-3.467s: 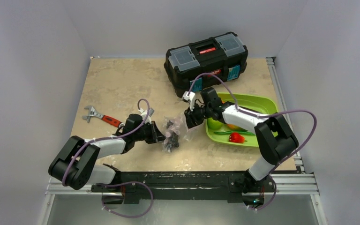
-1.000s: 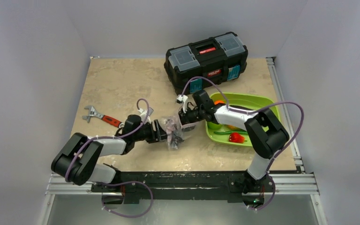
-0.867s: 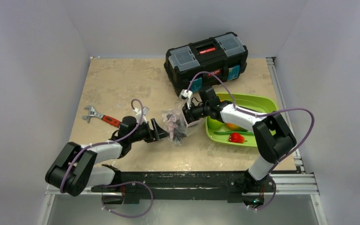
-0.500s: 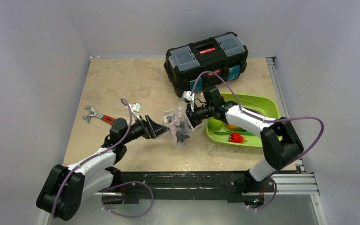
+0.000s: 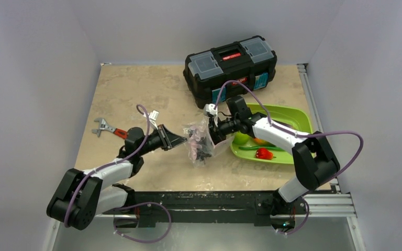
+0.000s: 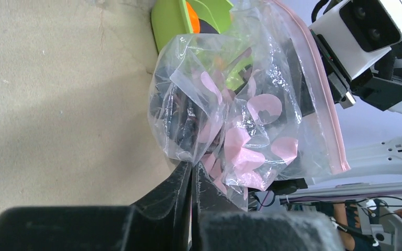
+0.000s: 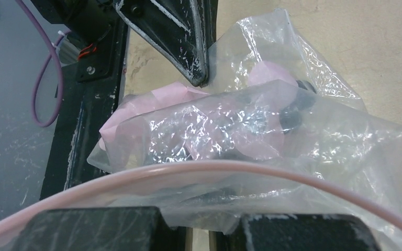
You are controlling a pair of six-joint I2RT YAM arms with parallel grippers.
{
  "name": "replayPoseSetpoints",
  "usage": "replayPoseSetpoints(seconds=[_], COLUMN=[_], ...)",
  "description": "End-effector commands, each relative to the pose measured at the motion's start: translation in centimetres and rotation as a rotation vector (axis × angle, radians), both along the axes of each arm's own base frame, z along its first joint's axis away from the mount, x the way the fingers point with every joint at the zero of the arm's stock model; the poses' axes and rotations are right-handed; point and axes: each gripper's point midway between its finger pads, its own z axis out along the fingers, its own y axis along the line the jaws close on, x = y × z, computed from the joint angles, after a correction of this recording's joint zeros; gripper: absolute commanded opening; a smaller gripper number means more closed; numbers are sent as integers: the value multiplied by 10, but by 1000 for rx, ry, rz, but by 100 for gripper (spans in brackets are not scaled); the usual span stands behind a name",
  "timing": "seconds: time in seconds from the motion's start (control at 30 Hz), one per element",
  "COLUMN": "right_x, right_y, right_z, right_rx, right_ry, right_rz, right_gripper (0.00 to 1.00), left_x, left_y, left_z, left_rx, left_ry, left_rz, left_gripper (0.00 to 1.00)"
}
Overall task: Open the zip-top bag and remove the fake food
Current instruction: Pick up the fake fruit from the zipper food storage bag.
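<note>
While the bag (image 5: pixel 198 147) is held between the two pincers over the counter (image 5: pixel 136 94), the top view shows the left pincer (image 5: pixel 184 140) at its left side and the right pincer (image 5: pixel 213 134) at its upper right corner. The green tray (image 5: pixel 296 116), with a red pepper (image 5: pixel 264 153) in it, lies to the right of the right pincer. Neither grip can be read from up there.

The left wrist view fills that in. The left pincer's jaws are pressed together at the bag's lower fold, apparently with a pinch of film between them. Dark objects (image 6: pixel 179 123) sit inside, just beyond the tips. The pink zip strip (image 6: pixel 328 123) runs along the far edge; I cannot tell whether it is open.

The right wrist view shows the right pincer clamped narrow on that strip, with the left pincer's tips touching the film beyond.

The risk, I judge, is that the film slips from the left pincer's thin hold once the arms pull apart. Or both walls are caught together, so the mouth will not open.
</note>
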Motion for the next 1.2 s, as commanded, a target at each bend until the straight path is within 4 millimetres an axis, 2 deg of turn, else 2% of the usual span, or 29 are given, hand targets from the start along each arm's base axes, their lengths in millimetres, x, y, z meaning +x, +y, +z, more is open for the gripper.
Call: replayPoseSetpoints(seconds=[0.0, 0.6, 0.83, 0.93, 1.17], right_x=[-1, 21, 35, 39, 61], right_y=[2, -22, -41, -47, -62], right_z=[27, 56, 81, 84, 93], right_rx=[70, 130, 210, 212, 248], right_ry=[-62, -127, -159, -155, -162], right_rz=[34, -66, -162, -194, -330], right_gripper=[0, 0, 0, 0, 0], left_x=[3, 3, 2, 3, 1], left_y=[4, 83, 89, 90, 91], left_z=[21, -22, -33, -34, -33], left_rx=[-33, 193, 226, 224, 236], left_ry=[-98, -1, 49, 52, 51], left_rz=[-4, 274, 289, 292, 288], left_gripper=[0, 0, 0, 0, 0])
